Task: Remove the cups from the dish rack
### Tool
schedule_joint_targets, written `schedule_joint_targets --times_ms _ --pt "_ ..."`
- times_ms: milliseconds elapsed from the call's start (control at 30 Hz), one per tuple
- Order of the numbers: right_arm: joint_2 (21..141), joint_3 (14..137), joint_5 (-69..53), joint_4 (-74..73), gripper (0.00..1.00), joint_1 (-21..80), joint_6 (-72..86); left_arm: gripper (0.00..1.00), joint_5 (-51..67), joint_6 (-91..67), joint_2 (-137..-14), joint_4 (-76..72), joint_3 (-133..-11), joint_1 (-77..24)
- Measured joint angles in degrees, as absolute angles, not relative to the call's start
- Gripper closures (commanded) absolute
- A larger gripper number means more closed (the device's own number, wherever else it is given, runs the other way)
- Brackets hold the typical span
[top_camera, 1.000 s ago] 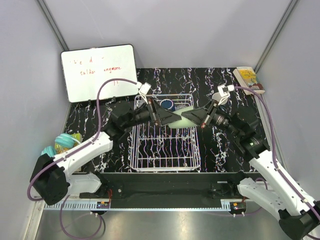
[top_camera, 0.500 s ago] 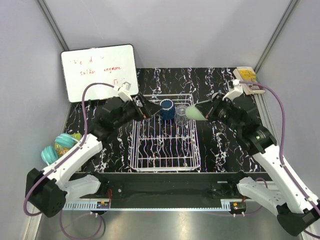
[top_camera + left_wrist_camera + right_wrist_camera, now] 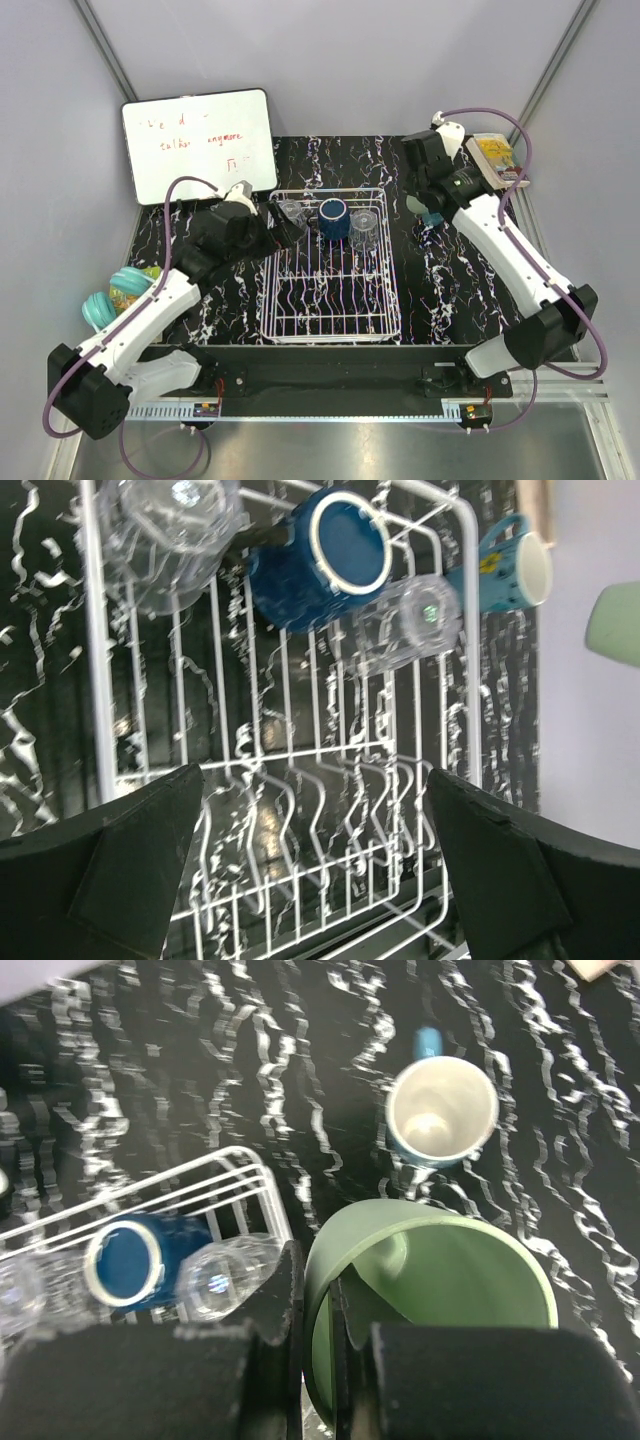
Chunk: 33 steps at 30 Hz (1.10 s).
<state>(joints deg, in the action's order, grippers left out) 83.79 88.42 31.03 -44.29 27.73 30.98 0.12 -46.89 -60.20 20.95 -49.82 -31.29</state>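
Pale green tumbler [image 3: 430, 1280]: smooth, mouth faced wrist camera, long axis ran away from it. Right jaws clenched its rim wall. Left jaws spread wide, empty, above dish rack [image 3: 95, 680].

dish rack [image 3: 330, 290] far row: navy mug [image 3: 334, 219], left clear glass [image 3: 291, 212] and right clear glass [image 3: 366, 220] are sitting close together, blocking it | rack's near part: wires are lying bare, open from above | right of rack: light blue mug [image 3: 440, 1120] is standing, pale green tumbler [image 3: 430, 1280] is hanging above it on the right arm [image 3: 510, 255] | left of rack: left arm [image 3: 160, 300] is slanting toward the far-left corner
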Motion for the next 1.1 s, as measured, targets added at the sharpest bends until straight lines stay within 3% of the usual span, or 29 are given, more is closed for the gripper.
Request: schedule_joint_targets --times_ms 200,467,700,1100 --pt "84.95 87.22 33.04 -47.94 1.00 24.10 32.32 0.01 -0.91 -46.24 -57.95 24.23 -49.82 -31.29" --pt "81.19 74.70 31.51 -49.82 1.00 13.91 35.81 0.01 -1.32 -45.39 -57.19 24.51 -49.82 -31.29" --pt "80.95 74.63 28.82 -49.34 1.00 4.82 38.57 0.01 -1.30 -45.43 -58.26 24.56 -49.82 -31.29" --pt "101.19 84.03 25.74 -47.88 1.00 -3.84 40.60 0.01 -1.30 -45.15 -58.35 25.10 -49.82 -31.29"
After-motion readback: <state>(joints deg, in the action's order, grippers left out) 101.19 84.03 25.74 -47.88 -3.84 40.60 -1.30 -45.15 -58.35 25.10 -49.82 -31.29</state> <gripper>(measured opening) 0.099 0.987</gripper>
